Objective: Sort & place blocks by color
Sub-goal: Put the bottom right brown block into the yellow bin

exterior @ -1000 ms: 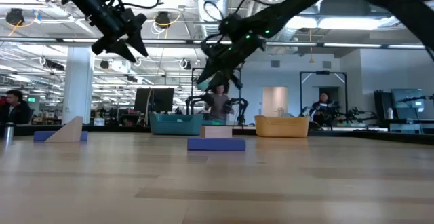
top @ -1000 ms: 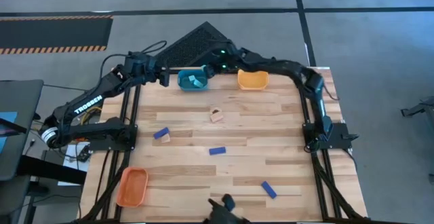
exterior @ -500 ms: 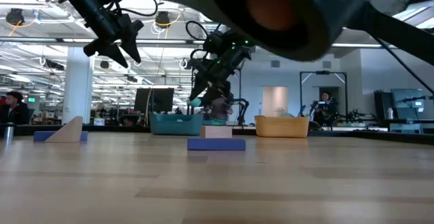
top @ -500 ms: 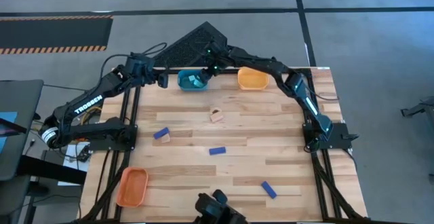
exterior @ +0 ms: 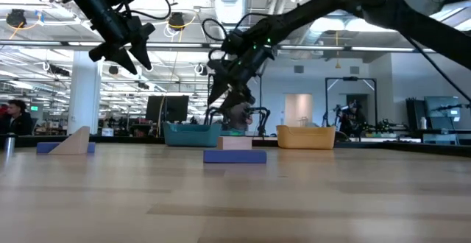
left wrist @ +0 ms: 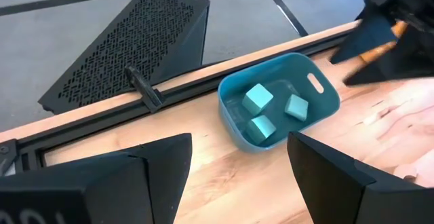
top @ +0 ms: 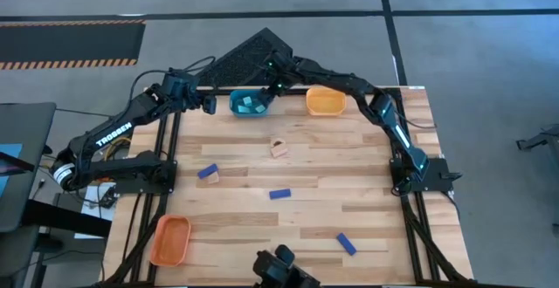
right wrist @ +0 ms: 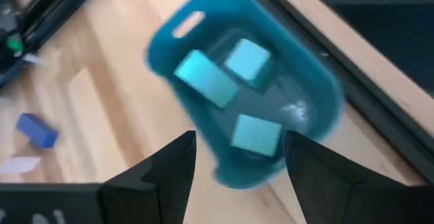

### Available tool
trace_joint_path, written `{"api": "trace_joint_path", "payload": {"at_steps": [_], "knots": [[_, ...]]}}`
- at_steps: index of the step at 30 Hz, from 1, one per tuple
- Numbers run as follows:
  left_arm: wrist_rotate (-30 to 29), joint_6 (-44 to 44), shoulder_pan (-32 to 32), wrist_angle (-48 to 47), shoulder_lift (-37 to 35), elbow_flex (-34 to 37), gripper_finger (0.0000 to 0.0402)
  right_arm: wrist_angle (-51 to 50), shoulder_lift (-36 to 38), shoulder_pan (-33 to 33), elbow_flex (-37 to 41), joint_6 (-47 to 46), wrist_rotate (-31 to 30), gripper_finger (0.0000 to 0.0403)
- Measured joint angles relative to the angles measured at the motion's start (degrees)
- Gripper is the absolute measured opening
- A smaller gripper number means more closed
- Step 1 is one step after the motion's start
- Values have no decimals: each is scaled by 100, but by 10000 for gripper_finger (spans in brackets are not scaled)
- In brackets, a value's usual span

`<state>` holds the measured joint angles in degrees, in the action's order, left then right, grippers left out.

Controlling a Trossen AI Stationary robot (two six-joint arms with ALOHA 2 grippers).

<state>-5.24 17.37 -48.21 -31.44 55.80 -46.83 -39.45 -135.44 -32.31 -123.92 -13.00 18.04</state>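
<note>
Directly beneath the right tool (right wrist: 234, 157), whose fingers stood apart and empty, three cyan blocks (right wrist: 205, 79) lay in the teal tray (right wrist: 319, 81). The left tool (left wrist: 234, 163) hovered beside that tray, open and empty. Three blue blocks (top: 279, 194) and two tan blocks (top: 279, 147) remained unsorted on the worktop (top: 349, 183).

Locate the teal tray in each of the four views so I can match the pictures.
High view: teal tray at the table's far edge, left of the orange tray.
Low view: far across the table, left of centre.
Left wrist view: right of centre, three cyan blocks inside.
Right wrist view: centre.
Shared landmark: the cyan blocks.
</note>
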Motion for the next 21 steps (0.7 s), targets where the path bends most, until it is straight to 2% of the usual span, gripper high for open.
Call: {"api": "trace_joint_path", "payload": {"at_steps": [5, 8, 11, 15, 21], "knots": [[-2, -6, 0, -7, -311, 2, 234, -444, 510, 83, 28, 438, 2, 237], [-8, -137, 0, 24, -621, 2, 234, -399, 952, 59, 319, 611, -2, 234], [15, -354, 46, 141, -931, 83, 234, -267, 1407, -11, 904, 684, 1, 233], [171, -176, 309, 626, -1303, 569, 234, 44, 1906, 65, 2019, 794, 39, 233], [341, 422, 835, 1368, -1658, 1404, 234, 103, 2317, 732, 3223, 1892, 155, 233]]}}
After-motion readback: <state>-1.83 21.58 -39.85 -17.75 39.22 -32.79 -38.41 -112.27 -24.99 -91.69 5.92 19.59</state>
